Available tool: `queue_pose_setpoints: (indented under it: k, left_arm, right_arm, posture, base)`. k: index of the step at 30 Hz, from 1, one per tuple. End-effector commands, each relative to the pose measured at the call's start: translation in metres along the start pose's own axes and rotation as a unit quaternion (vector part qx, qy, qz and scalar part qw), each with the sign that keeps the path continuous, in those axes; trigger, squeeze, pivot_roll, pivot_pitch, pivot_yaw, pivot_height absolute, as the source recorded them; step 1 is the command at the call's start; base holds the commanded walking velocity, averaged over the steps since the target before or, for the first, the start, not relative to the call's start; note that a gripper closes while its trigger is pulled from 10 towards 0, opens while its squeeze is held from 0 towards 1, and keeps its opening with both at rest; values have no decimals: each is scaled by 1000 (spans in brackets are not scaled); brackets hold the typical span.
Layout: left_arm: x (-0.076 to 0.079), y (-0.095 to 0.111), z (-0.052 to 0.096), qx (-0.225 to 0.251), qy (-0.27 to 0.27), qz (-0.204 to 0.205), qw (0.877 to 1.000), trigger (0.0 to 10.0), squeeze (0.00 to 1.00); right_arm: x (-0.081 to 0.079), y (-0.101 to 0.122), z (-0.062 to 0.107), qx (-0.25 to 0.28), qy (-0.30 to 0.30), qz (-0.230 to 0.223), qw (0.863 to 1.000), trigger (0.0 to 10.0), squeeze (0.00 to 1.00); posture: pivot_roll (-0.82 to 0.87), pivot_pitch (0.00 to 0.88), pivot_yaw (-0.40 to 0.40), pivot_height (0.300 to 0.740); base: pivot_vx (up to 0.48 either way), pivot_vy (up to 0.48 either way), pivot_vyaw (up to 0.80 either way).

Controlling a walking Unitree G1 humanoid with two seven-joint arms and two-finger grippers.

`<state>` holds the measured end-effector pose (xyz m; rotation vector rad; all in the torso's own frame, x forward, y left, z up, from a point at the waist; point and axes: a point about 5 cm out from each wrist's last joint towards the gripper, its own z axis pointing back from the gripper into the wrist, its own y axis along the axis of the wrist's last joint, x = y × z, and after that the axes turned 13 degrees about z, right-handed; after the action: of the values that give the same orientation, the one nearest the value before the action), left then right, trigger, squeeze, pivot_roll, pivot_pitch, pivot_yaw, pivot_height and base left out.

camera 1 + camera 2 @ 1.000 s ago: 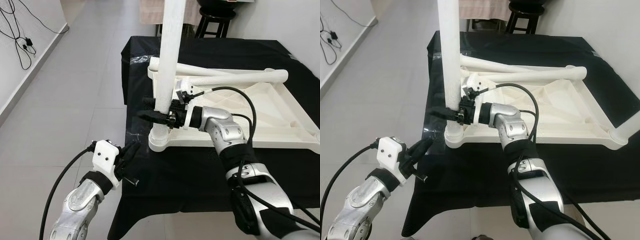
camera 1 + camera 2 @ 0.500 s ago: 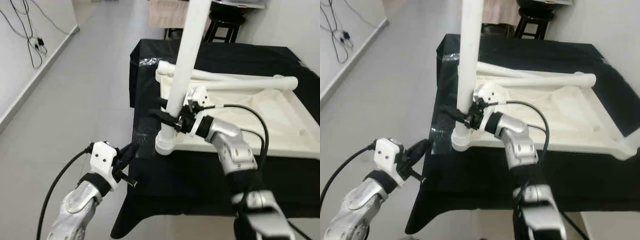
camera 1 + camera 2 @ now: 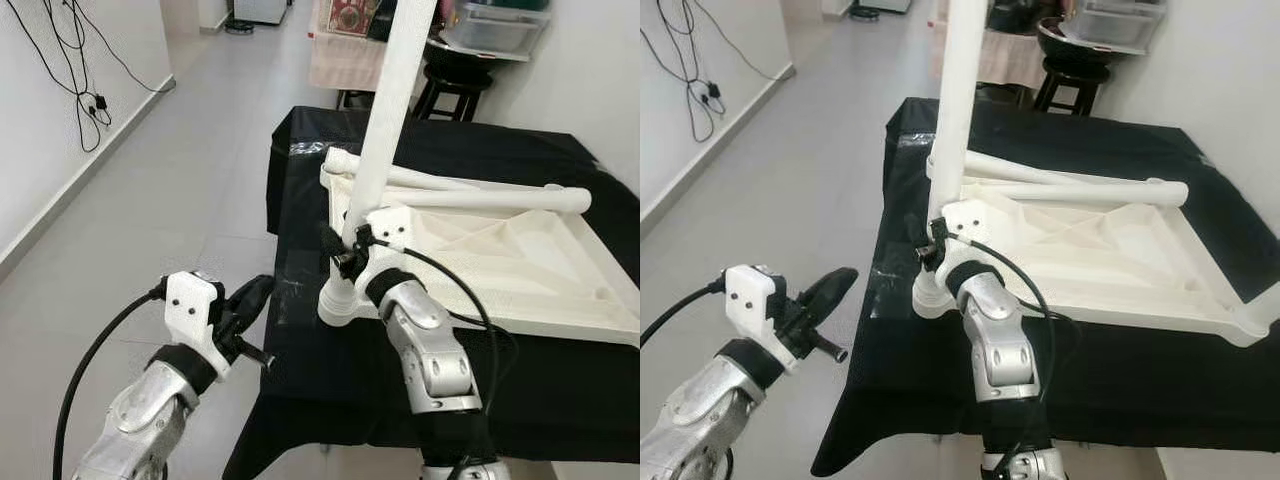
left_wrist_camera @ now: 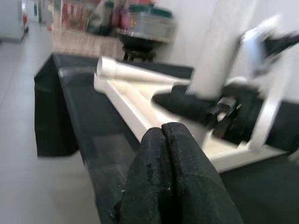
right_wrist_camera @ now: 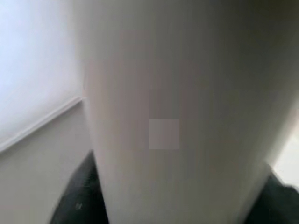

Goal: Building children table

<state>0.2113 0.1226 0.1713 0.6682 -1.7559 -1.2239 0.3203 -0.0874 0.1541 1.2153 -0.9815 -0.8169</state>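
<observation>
An upside-down white children's table top [image 3: 520,250] lies on a black-clothed table [image 3: 470,150]. One white leg [image 3: 385,120] stands upright, a little tilted, in the near-left corner socket [image 3: 337,305]. My right gripper [image 3: 338,252] is shut on this leg just above the socket. In the right wrist view the leg [image 5: 177,93] is very close, with a black finger [image 5: 77,196] on each side. Two more white legs [image 3: 480,198] lie across the table top. My left gripper [image 3: 255,295] hangs shut and holding nothing beside the table's left edge; its fingers [image 4: 187,163] press together.
A black stool [image 3: 455,85] and a cloth-covered stand [image 3: 345,55] are behind the table. Cables [image 3: 85,95] hang on the left wall. Open grey floor [image 3: 180,200] lies to the left of the table. The table top's far-right corner reaches the cloth's right side.
The camera has moved, so the whole picture shifted. My right arm now reaches the leg from the front instead of from the right, still holding it. The left gripper stays shut.
</observation>
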Motion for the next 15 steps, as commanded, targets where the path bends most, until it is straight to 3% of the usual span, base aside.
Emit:
queue_pose_setpoints:
  k: [1, 3, 4, 5, 9, 11, 12, 15]
  left_arm:
    - [5, -2, 3, -13, 19, 1, 1000, 10000, 0]
    - [5, -1, 4, -14, 28, -1, 1000, 10000, 0]
    - [5, -1, 5, -15, 35, -3, 999, 10000, 0]
    - [7, 0, 4, -16, 42, -6, 999, 10000, 0]
    - [11, 3, 0, -14, 43, -20, 999, 10000, 0]
    - [6, 6, -6, -15, 51, -30, 998, 10000, 0]
    - [6, 6, -6, -15, 51, -30, 998, 10000, 0]
    - [0, 3, -9, -20, 55, -11, 998, 10000, 0]
  right_arm:
    - [-1, 2, 5, -2, 0, -18, 1000, 10000, 1000]
    - [-2, 6, 6, 8, 10, -21, 1000, 10000, 1000]
    - [-3, 9, 6, 20, 25, -21, 999, 10000, 796]
    - [-1, 13, 6, 34, 52, -19, 998, 10000, 35]
    - [6, 16, 6, 49, 86, -23, 995, 10000, 0]
    - [15, 23, 1, 71, 157, 10, 985, 10000, 0]
    - [15, 23, 1, 71, 157, 10, 985, 10000, 0]
    - [22, 27, 2, 91, 259, 54, 960, 10000, 0]
  posture:
    - [130, 62, -88, 740]
    - [130, 59, -83, 740]
    - [129, 56, -84, 740]
    - [140, 45, -103, 740]
    - [152, 41, -121, 740]
    - [114, 14, -126, 740]
    - [114, 14, -126, 740]
    - [107, 14, -116, 740]
  base:
    - [0, 0, 0]
    - [0, 0, 0]
    - [0, 0, 0]
    - [0, 0, 0]
    - [0, 0, 0]
    - [0, 0, 0]
    - [0, 0, 0]
    - [0, 0, 0]
